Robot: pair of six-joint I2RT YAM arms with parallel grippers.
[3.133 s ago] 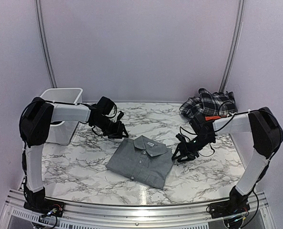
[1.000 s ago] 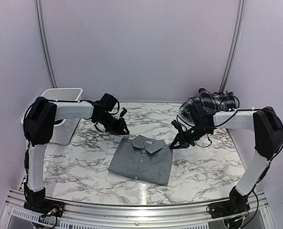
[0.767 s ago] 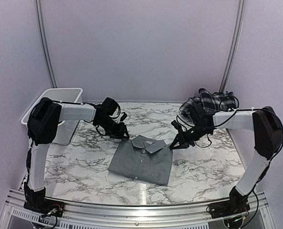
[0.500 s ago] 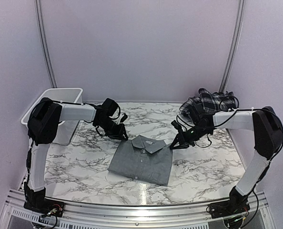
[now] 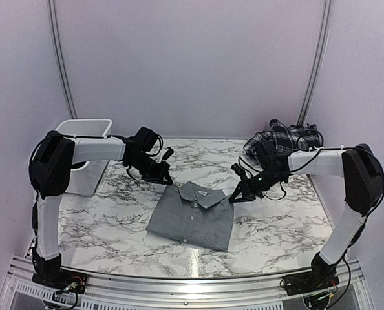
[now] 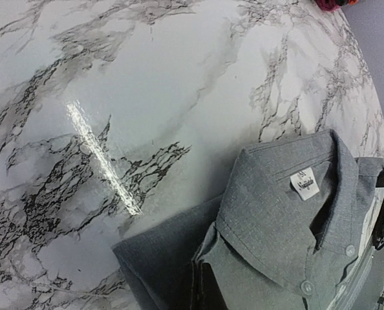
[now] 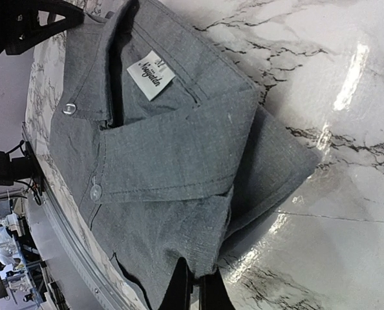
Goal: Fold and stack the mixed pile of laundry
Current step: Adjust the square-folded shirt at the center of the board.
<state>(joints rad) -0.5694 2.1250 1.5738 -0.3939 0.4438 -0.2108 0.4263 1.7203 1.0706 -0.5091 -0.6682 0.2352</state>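
We see the folded grey shirt [image 5: 191, 219] lying flat at the centre of the marble table [image 5: 101, 213], its collar [image 5: 203, 195] toward the top of the frame and its long axis running from the collar down toward the bottom edge, tilted a little to the lower left. The left gripper [image 5: 167, 179] sits at the shirt's upper-left corner and the right gripper [image 5: 234, 196] at its upper-right corner, so each arm is at the shoulder on its own side and neither is nearer. Both pairs of jaws are closed right down. In the right wrist view the dark fingertips [image 7: 180, 287] at the bottom edge meet the folded shoulder, and we judge them to be pinching the cloth. In the left wrist view the shirt fills the lower right and the jaws appear nipped onto the near fold, though little of them shows. The rest of the shirt lies below both grippers in the top view, so we judge that any lift or drag would carry it by its collar end. The plaid piece [image 5: 288, 138] is heaped at the upper right, well apart from the shirt, and the white basket [image 5: 82, 123] stands at the left.
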